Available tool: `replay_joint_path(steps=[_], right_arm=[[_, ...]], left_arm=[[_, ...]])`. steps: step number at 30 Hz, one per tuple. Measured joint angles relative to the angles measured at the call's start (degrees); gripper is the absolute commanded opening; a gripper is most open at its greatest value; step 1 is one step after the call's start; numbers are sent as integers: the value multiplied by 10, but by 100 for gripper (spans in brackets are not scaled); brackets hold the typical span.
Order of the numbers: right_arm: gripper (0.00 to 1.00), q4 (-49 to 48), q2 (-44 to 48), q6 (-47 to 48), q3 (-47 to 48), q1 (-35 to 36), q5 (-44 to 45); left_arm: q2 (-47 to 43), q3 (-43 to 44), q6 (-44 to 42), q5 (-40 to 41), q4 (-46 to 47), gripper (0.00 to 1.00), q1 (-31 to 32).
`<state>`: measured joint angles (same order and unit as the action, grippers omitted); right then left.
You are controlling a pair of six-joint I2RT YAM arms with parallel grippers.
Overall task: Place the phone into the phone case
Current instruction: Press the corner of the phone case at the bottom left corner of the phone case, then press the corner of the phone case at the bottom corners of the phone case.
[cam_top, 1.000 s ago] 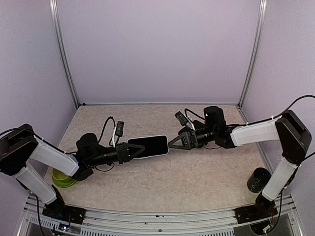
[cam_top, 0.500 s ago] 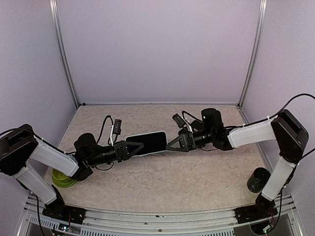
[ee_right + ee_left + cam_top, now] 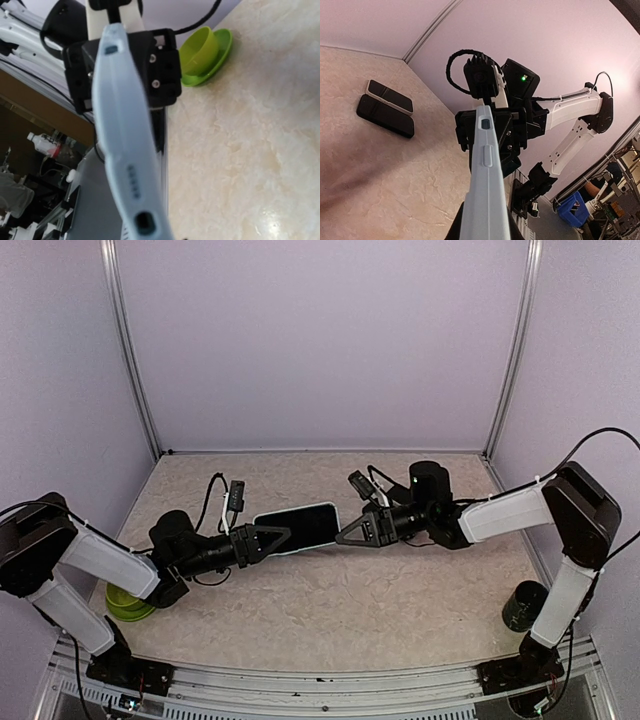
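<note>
1. A small green cup stands on a round green saucer at the near left of the beige speckled surface.
2. The flat dark-faced phone sits in a pale blue phone case. It is held in the air above the surface, to the right of the cup and further back.
3. The left pincer pinches the end of the phone that is nearer to the cup.
4. The right pincer is closed on the end farther from the cup, and its black fingers press on both sides.
5. A black round can stands far to the right of the cup.
6. A black flat slab and a white-rimmed dark slab lie just beside each other, well apart from the cup.
</note>
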<state>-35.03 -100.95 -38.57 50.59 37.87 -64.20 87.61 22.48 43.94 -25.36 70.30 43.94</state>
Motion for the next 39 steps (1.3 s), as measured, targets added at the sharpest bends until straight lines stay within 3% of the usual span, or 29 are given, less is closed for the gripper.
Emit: replay_joint_path(steps=[4,14,27,32,39], right_arm=[[0,-14,0,-4,-3,0,-3],[0,-45,18,15,-36,3,-4],[0,-47,113,105,-94,13,41],[16,-10,129,148,-95,15,62],[20,10,184,200,-102,9,21]], left_arm=[[0,0,3,-1,3,0,-1],[7,2,14,-26,8,0,-5],[55,22,93,-99,89,0,-16],[82,28,132,-114,118,0,-25],[122,12,173,-71,114,0,-85]])
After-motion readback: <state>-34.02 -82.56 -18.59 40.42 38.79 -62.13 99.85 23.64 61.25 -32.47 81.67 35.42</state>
